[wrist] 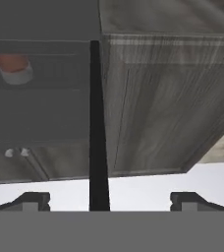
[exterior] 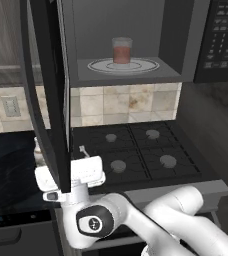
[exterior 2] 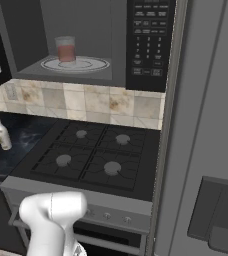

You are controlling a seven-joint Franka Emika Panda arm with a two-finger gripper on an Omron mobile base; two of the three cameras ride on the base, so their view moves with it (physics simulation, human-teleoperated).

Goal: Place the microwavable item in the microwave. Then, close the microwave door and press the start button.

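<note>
The tumbler (exterior: 122, 50) stands on the turntable (exterior: 143, 66) inside the microwave (exterior: 186, 45). The door (exterior: 46, 100) hangs open, its edge between the empty claw's (wrist: 104, 202) spread tips. Best push the door steadily near its free edge.

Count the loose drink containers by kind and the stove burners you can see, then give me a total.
Glass tumblers: 1, on the microwave turntable
White bottles: 1, on the counter beside the stove
Stove burners: 4
Total: 6
</note>
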